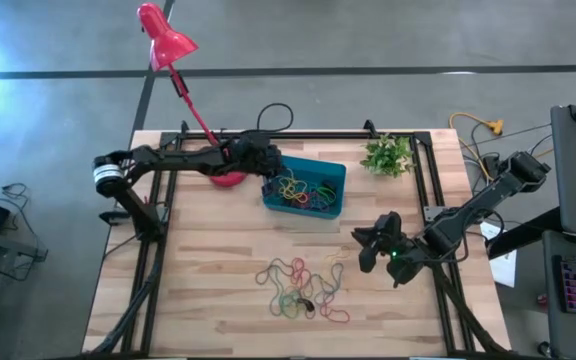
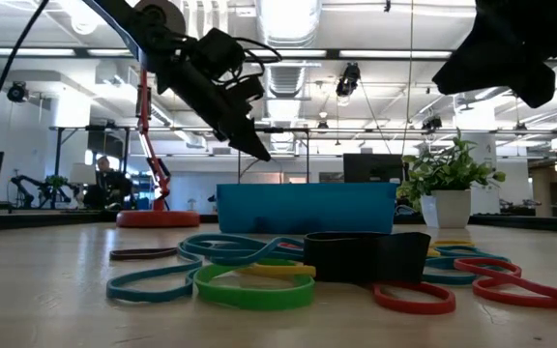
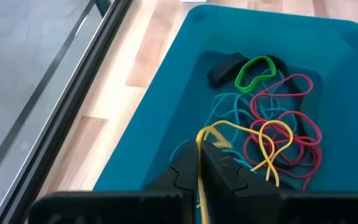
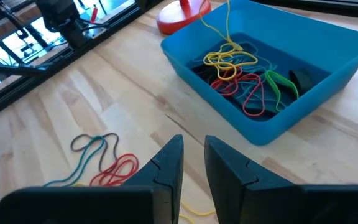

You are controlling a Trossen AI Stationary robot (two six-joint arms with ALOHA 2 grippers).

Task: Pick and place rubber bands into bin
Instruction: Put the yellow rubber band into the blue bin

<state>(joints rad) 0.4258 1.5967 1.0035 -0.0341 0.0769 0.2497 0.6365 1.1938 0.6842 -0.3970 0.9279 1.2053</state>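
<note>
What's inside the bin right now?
The bin holds a tangle of rubber bands: red, teal, one green, a black one and yellow ones. The shut left gripper holds a yellow band over it and covers the near corner.

occluded: bin (image 2: 307, 208) contents behind its wall | cut off: right gripper (image 2: 511, 48) by top edge
</note>
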